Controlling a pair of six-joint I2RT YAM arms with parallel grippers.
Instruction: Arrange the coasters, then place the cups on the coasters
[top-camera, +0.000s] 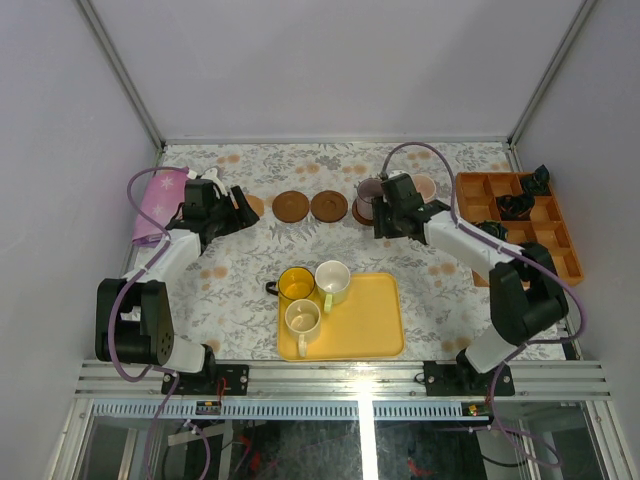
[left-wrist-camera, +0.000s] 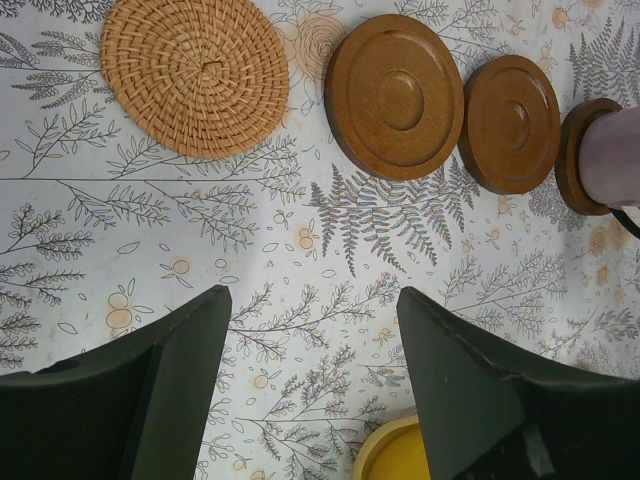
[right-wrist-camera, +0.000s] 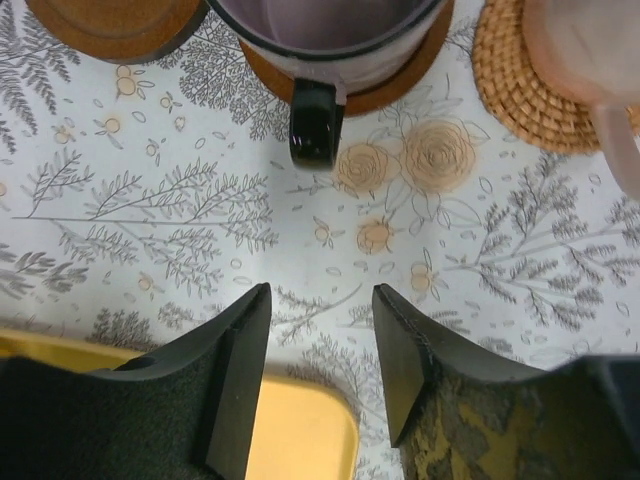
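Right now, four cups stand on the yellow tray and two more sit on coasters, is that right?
Not four: the top view shows three on the yellow tray: the yellow cup and two cream-white cups. The grey-purple cup and the pink cup do sit on coasters.

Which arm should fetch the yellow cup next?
Left, probably: the left gripper hangs open beside the three bare coasters, and the yellow cup sits at the tray's left. The right gripper is by the filled coasters.

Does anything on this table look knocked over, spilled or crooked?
Nothing stands out. The coasters lie flat in a row, the grey-purple cup and pink cup stand upright on theirs, and three cups stand upright on the yellow tray.
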